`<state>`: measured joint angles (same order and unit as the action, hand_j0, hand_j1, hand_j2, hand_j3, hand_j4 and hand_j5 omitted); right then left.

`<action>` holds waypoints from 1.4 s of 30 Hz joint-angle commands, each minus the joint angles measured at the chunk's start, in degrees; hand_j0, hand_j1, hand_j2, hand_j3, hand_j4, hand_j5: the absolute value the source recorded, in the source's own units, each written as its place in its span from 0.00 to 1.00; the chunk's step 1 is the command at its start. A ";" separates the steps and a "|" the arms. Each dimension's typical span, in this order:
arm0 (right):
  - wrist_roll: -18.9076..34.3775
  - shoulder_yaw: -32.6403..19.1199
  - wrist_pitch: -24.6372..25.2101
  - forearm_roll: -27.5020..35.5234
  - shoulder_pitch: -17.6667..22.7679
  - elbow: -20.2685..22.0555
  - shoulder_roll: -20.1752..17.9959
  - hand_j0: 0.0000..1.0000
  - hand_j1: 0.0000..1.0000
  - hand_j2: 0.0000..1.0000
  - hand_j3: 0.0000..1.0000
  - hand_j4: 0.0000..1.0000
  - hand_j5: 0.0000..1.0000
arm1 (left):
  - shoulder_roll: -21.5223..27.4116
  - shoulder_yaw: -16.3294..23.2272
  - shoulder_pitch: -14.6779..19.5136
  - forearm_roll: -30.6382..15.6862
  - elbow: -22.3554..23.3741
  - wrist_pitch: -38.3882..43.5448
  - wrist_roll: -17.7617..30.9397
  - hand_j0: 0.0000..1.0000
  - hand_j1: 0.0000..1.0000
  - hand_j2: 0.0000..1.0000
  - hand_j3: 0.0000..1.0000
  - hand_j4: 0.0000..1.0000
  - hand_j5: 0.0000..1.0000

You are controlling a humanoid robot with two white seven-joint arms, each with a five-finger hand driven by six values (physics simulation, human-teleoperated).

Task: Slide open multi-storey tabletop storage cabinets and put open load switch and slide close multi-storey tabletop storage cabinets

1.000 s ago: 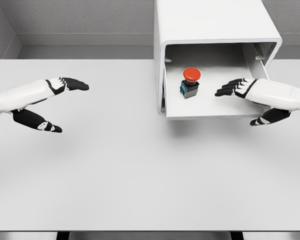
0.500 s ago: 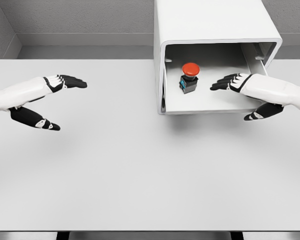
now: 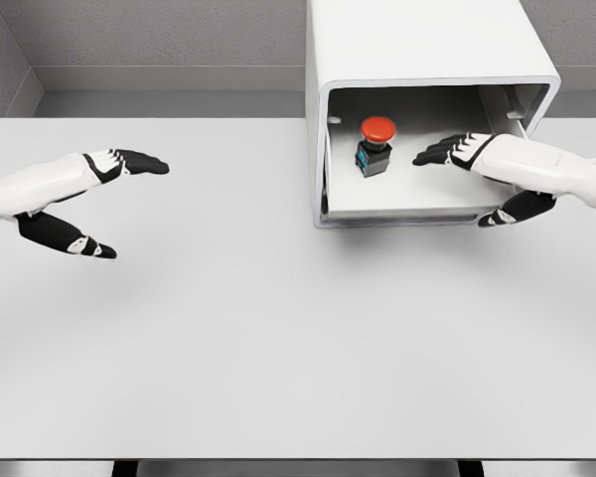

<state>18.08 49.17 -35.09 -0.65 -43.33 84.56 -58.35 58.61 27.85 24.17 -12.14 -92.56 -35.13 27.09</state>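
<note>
A white tabletop cabinet (image 3: 417, 50) stands at the back right of the table. Its drawer (image 3: 407, 211) is pulled out only a little. Inside stands the load switch (image 3: 375, 145), a black and blue body with a red round cap. My right hand (image 3: 474, 179) is at the drawer's right front: its fingers (image 3: 439, 152) reach over the tray, its thumb (image 3: 505, 212) lies under the front edge, and it is open. My left hand (image 3: 104, 204) hovers open over the table's left side, far from the cabinet.
The white table (image 3: 278, 328) spreads in front of the cabinet. A grey wall runs behind it, and the table's front edge is near the bottom of the view.
The drawer has slid back into the cabinet with the switch riding in it. My right hand moved back with the drawer front. The left hand barely shifted.
</note>
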 commanded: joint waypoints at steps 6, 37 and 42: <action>0.81 -0.21 0.09 0.39 -0.35 -1.77 1.57 1.00 1.00 1.00 1.00 1.00 1.00 | -0.25 0.10 -2.02 -0.42 1.94 0.13 -0.02 1.00 1.00 1.00 1.00 1.00 1.00; 3.19 -0.21 0.09 0.30 -3.52 -9.94 7.99 1.00 1.00 1.00 1.00 1.00 1.00 | -4.91 -0.87 -4.66 3.18 2.91 0.13 1.47 1.00 1.00 1.00 1.00 1.00 1.00; 3.63 -0.13 0.09 0.39 -4.22 -11.35 8.86 1.00 1.00 1.00 1.00 1.00 1.00 | -4.73 -0.87 -5.01 3.27 2.91 0.13 1.47 1.00 1.00 1.00 1.00 1.00 1.00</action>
<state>21.47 49.05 -35.11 -0.74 -47.55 73.78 -49.89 53.75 27.01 19.16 -8.46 -89.60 -35.13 28.59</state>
